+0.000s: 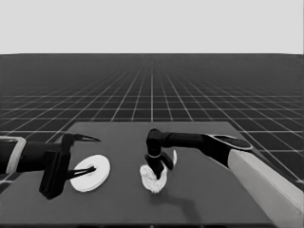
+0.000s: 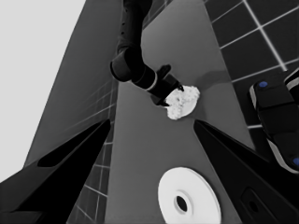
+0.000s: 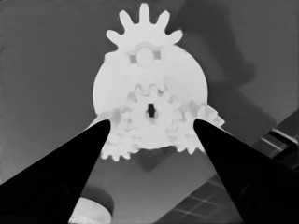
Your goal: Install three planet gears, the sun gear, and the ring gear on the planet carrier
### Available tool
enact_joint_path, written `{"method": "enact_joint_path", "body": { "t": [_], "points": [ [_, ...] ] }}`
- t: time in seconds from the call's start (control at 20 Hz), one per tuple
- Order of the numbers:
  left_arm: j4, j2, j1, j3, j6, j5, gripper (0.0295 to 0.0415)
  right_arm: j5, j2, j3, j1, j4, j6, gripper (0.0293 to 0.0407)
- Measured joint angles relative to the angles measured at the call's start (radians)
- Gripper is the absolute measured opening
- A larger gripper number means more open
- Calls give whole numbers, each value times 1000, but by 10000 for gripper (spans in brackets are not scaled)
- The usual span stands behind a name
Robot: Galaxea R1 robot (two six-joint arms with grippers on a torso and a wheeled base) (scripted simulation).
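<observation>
gears: four counted, all on the smaller round part, three at its rim, one at centre. right gripper released, jaws spread either side of centre gear, gripping nothing. larger round part sits apart under parked left gripper, open

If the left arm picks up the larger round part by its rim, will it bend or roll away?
Probably neither. The larger round part looks thick-rimmed and solid, so likely stiff. It lies flat on the table, so a push should slide it; it could roll only if tipped on edge. Its smooth rim may slip between the left pincer fingers.
</observation>
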Motion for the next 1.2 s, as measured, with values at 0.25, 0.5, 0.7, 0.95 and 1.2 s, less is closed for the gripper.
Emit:
{"method": "enact_joint_path", "body": {
  "t": [0.25, 0.5, 0.7, 0.95, 1.2],
  "points": [
    [0, 0, 0, 0, 0, 0, 385, 0, 0, 0, 0, 0, 2, 385],
    [0, 0, 0, 0, 0, 0, 385, -30, -11, 64, 127, 109, -873, 386],
    [0, 0, 0, 0, 0, 0, 385, -27, -12, 68, 142, 124, -984, 385],
    [0, 0, 0, 0, 0, 0, 385, 270, -940, 965, -156, -291, -1911, 389],
    [0, 0, 0, 0, 0, 0, 385, 342, -1241, 1201, -227, -391, -2141, 385]
  ]
}}
